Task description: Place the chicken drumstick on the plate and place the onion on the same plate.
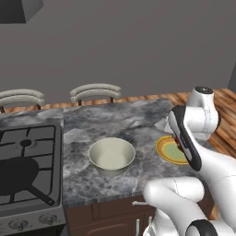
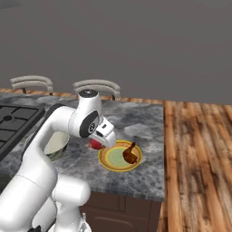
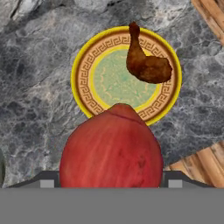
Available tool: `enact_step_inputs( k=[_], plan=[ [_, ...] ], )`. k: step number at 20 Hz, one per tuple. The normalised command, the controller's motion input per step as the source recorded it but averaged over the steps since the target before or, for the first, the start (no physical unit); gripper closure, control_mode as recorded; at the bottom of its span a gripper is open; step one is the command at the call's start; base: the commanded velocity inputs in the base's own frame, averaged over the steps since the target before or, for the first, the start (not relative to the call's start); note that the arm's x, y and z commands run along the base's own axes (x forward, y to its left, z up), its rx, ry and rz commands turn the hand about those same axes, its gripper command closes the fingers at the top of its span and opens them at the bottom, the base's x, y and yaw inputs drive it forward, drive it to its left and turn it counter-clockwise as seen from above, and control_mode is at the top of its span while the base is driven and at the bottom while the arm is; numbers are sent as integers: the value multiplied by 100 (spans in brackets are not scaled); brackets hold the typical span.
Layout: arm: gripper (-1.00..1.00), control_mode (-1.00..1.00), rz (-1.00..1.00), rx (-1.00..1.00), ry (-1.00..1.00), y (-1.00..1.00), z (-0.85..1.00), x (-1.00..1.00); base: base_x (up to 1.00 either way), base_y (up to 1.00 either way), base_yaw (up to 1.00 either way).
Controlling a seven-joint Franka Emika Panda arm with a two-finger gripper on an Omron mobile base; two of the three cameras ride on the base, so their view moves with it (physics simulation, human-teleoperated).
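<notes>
Red onion [image 3: 111, 146] clamped between widely spread fingers [image 3: 109, 183], carried above the marble desk [image 3: 35, 109] just beside the near rim of the plate [image 3: 83, 78]. Chicken drumstick [image 3: 146, 63] already lying on the plate's far side, bone end over the patterned rim. Cream bowl [image 1: 111, 156] standing well apart, toward the stove.

Risks, as judged: release too early, dropping the onion on the rim or desk; rolling off the flat plate, given its round glossy shape; knocking the drumstick if set too far across.

No brand, label or legible writing; Greek-key ornament only on the rim.
</notes>
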Motion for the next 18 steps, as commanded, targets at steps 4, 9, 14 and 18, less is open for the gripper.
enact_step_inputs(
  k=[4,9,14,18],
  plan=[
    [100,-100,0,0,0,-30,-40,23,0,0,0],
    [100,-100,0,0,0,-10,-48,37,0,0,0],
    [100,-100,0,0,0,0,-41,47,0,0,0],
    [100,-100,0,0,0,0,-29,54,0,0,0]
  ],
)
